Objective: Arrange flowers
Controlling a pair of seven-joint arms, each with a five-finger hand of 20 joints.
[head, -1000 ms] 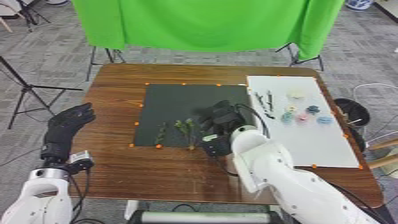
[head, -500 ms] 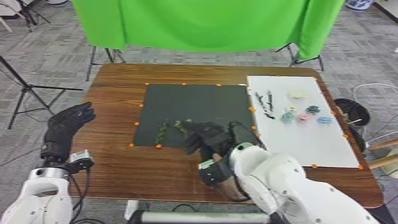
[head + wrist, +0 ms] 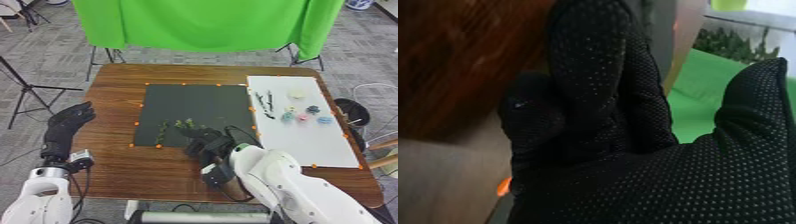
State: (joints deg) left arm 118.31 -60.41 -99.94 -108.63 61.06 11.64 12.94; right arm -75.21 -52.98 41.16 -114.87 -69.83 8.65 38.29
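From my seat at the controls, I can't read any text, label, brand, number or sign in either the head view or the right wrist view.

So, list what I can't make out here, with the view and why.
Lower part of the green sprig by the right robot hand: head view, behind that hand.
Near right corner of the black mat: head view, covered by the right arm.
Kinds of flowers: head view, too small.
Top of the green cloth: head view, cut off.
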